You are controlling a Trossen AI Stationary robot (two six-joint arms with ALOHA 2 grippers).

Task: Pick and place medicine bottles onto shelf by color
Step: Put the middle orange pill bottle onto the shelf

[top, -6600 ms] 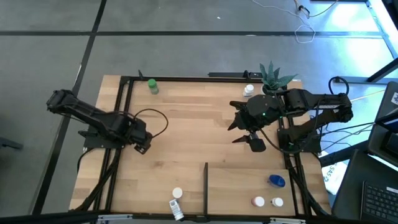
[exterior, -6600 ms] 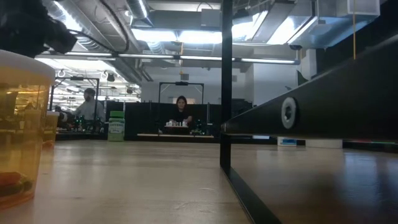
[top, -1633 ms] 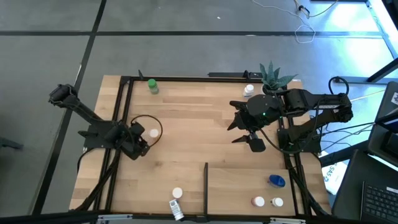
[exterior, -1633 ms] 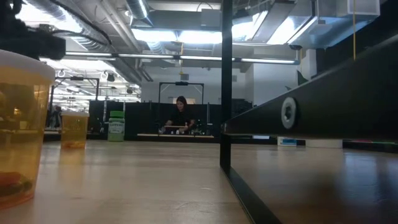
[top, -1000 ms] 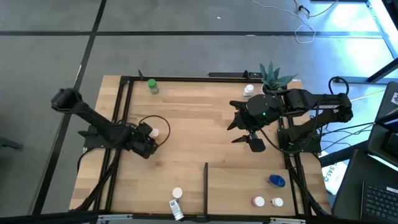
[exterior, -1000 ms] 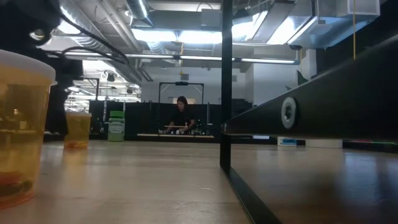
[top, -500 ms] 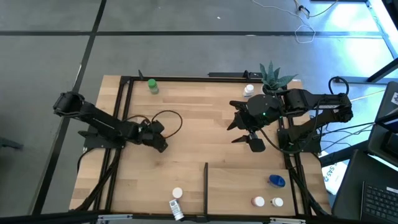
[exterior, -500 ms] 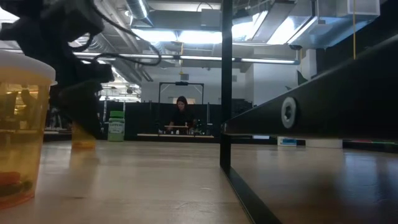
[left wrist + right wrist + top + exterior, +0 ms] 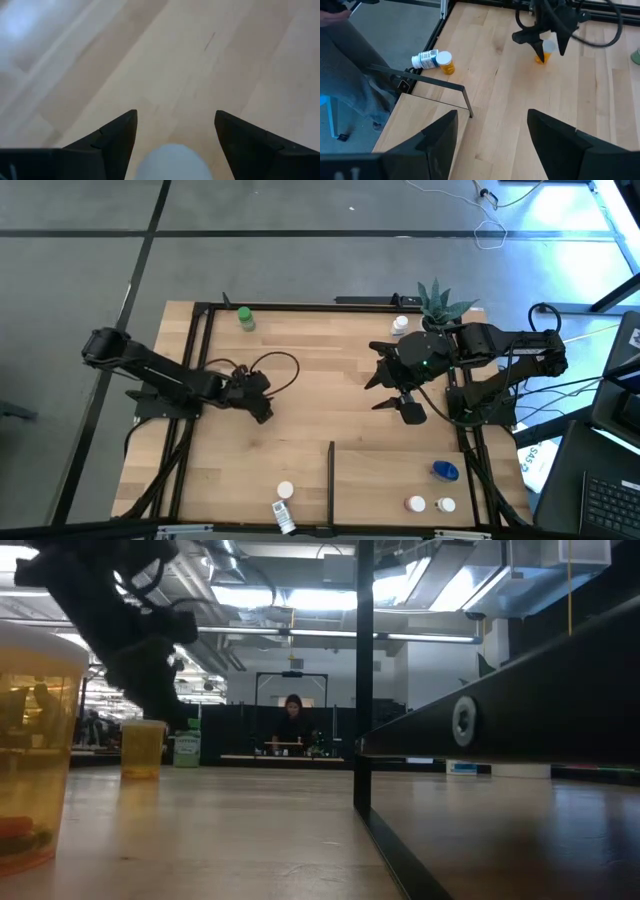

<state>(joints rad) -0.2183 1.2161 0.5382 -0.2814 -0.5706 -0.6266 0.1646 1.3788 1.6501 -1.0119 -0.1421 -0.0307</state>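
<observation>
Between the open left pincer's (image 9: 546, 47) fingers stands an orange bottle (image 9: 543, 52).

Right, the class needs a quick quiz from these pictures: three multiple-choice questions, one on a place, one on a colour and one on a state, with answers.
1. In the overhead view, where on the table does the green bottle stand?
A. bottom right corner
B. top left corner
C. dead centre

2. What colour is the cap of the orange bottle between the left gripper's fingers?
A. white
B. green
C. blue

3. How is the labelled bottle resting?
A. upright
B. lifted off the wood
C. lying on its side

Answers:
1 B: it stands by the frame's top left corner.
2 A: the left wrist view shows a white cap between the open fingers.
3 C: the right wrist view shows it lying flat on the wood.
</observation>
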